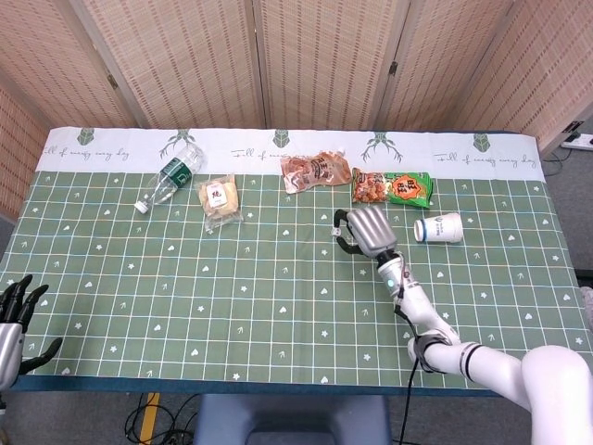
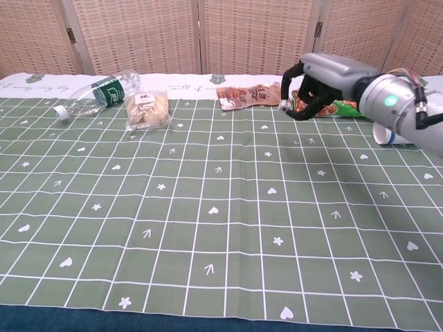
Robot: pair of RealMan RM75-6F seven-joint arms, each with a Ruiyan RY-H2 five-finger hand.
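Note:
My right hand (image 1: 367, 231) (image 2: 313, 83) hangs above the green tablecloth (image 1: 278, 297), just in front of the green snack bag (image 1: 394, 188) (image 2: 344, 108). Its fingers curl downward and pinch a small white cube (image 2: 283, 105) at their tips. The cube is off the cloth. A white paper cup (image 1: 438, 227) (image 2: 390, 135) lies on its side to the right of this hand. My left hand (image 1: 18, 319) shows only in the head view, at the near left corner of the table, fingers spread and holding nothing.
A row lies along the far side: a clear water bottle (image 1: 170, 176) (image 2: 97, 93) on its side, a bread pack (image 1: 220, 198) (image 2: 147, 109) and a reddish meat pack (image 1: 316, 171) (image 2: 250, 95). Woven screens stand behind the table.

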